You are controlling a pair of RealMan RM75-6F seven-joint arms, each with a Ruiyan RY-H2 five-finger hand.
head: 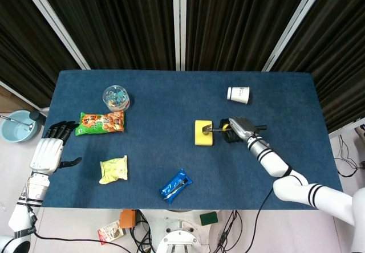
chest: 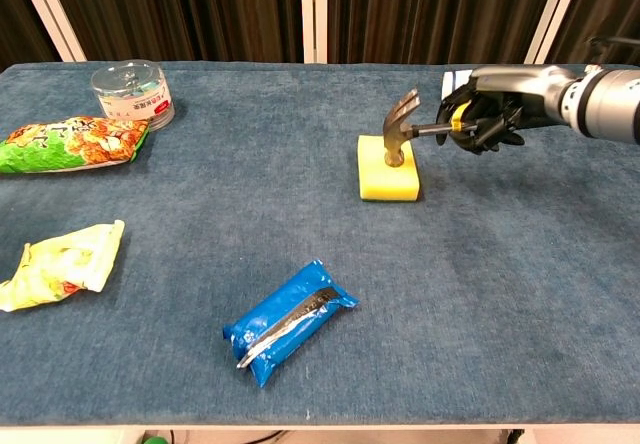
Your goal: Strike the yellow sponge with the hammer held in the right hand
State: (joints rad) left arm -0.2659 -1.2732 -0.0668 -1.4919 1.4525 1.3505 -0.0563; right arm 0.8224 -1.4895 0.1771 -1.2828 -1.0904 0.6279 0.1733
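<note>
A yellow sponge (head: 203,133) (chest: 387,172) lies flat on the blue table, right of centre. My right hand (head: 238,129) (chest: 484,112) grips the handle of a small claw hammer (chest: 404,127) (head: 212,129) just to the right of the sponge. The hammer's metal head rests on the sponge's top face, claw pointing up. My left hand (head: 50,149) hovers at the table's left edge with fingers spread and nothing in it; the chest view does not show it.
A white paper cup (head: 238,94) lies on its side behind the sponge. A clear round tub (head: 116,97) (chest: 132,92), an orange-green snack bag (head: 101,122) (chest: 70,142), a yellow packet (head: 113,169) (chest: 60,263) and a blue packet (head: 175,184) (chest: 288,321) lie left and front.
</note>
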